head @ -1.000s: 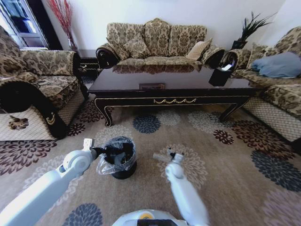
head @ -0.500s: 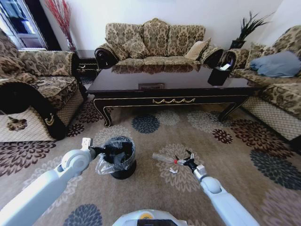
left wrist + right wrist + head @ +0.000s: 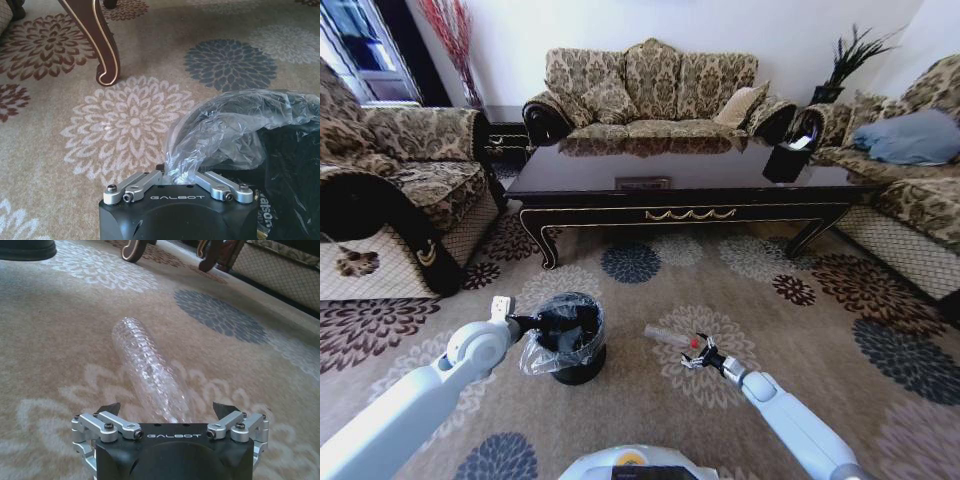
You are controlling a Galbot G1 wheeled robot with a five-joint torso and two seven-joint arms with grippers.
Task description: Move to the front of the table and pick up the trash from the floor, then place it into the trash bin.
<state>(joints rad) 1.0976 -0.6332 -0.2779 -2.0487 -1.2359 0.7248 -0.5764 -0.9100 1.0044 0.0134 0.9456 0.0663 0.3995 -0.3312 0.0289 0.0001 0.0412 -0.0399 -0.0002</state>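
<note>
The trash I see is a clear ribbed plastic bottle [image 3: 665, 336] [image 3: 147, 372] lying on the patterned carpet in front of the table [image 3: 680, 190]. My right gripper [image 3: 698, 356] [image 3: 167, 412] is low over the carpet at the bottle's near end. It is open, with one fingertip on each side of that end. The trash bin [image 3: 566, 342], round and black with a crinkly plastic liner [image 3: 225, 125], stands left of the bottle. My left gripper [image 3: 532, 325] [image 3: 177, 175] is at its rim, shut on the liner.
Patterned sofas stand behind the table [image 3: 650, 85], to the left [image 3: 410, 180] and to the right [image 3: 910, 170]. A black box holder [image 3: 787, 158] sits on the tabletop. A carved table leg [image 3: 100, 45] stands beyond the bin. Open carpet lies to the right.
My right arm has swung out to the right and dropped to the carpet. Its gripper is now at the bottle's end. The left arm has stayed at the bin.
</note>
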